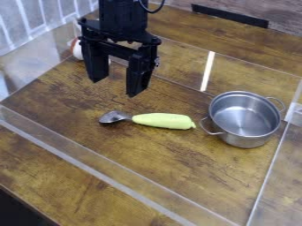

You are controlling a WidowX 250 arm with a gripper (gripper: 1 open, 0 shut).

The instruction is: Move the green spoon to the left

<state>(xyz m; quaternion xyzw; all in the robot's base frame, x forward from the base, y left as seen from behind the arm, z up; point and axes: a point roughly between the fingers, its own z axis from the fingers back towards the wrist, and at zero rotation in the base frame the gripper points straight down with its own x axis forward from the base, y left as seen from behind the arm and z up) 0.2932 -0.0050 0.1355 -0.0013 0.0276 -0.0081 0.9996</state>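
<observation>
Wooden table [177, 163]: dark brown planks, grain running diagonally across the view, worn look with lighter streaks. Steel pot [245, 117]: round, shiny, open-topped and empty, standing upright at the right side of the table, small loop handles at opposite sides of the rim. Clear plastic barrier [71, 159]: transparent panels edging the work area, one low wall crossing the front from left to lower right, another rising at the right edge past the pot, pale reflections along the edges. White-and-reddish object [78, 48]: at upper left, mostly hidden, kind not discernible. Dark strip [230, 13]: along the far edge, upper right.
</observation>
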